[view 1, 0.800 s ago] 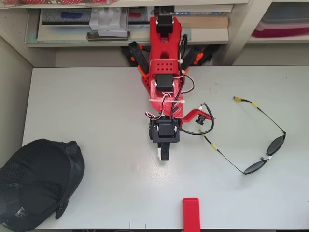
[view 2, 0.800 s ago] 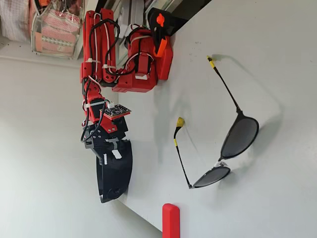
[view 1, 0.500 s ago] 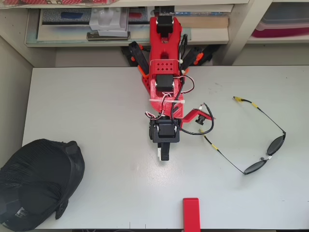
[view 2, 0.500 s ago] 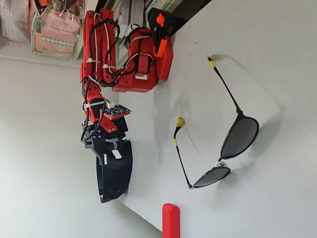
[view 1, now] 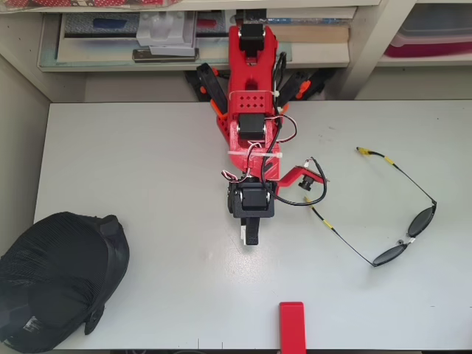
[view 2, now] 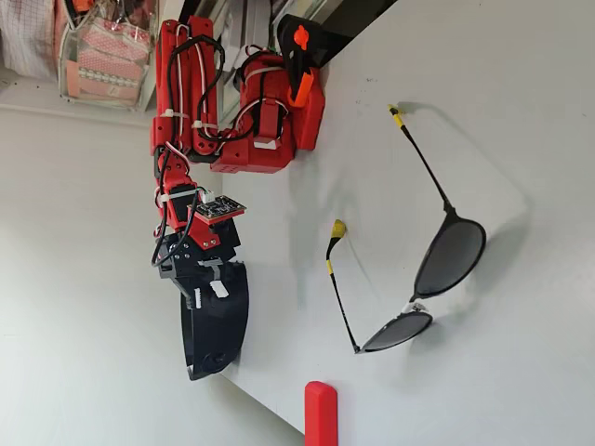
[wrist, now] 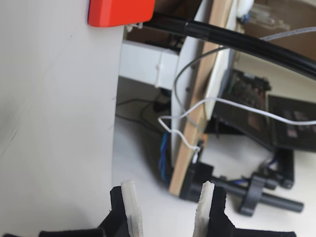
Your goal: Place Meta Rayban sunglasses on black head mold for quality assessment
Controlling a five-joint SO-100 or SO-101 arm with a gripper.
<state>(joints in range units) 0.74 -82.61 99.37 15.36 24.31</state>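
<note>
The sunglasses [view 1: 424, 218] lie unfolded on the white table [view 1: 147, 162] at the right of the overhead view, with dark oval lenses and thin arms ending in yellow tips. They also show in the fixed view [view 2: 451, 255], which lies on its side. The black head mold [view 1: 55, 276] rests at the table's front left corner. My gripper [view 1: 251, 236] hangs above the table's middle, pointing toward the front edge, well apart from both. In the wrist view the gripper [wrist: 168, 190] has its white pads [wrist: 129, 197] a little apart with nothing between them. The fixed view shows the gripper [view 2: 212, 358] off the surface.
A red block [view 1: 291, 324] stands at the table's front edge, just right of my gripper's line; it also shows in the wrist view [wrist: 121, 11] and the fixed view [view 2: 321, 413]. Shelves with boxes [view 1: 169, 37] run behind the arm's base [view 1: 251, 81].
</note>
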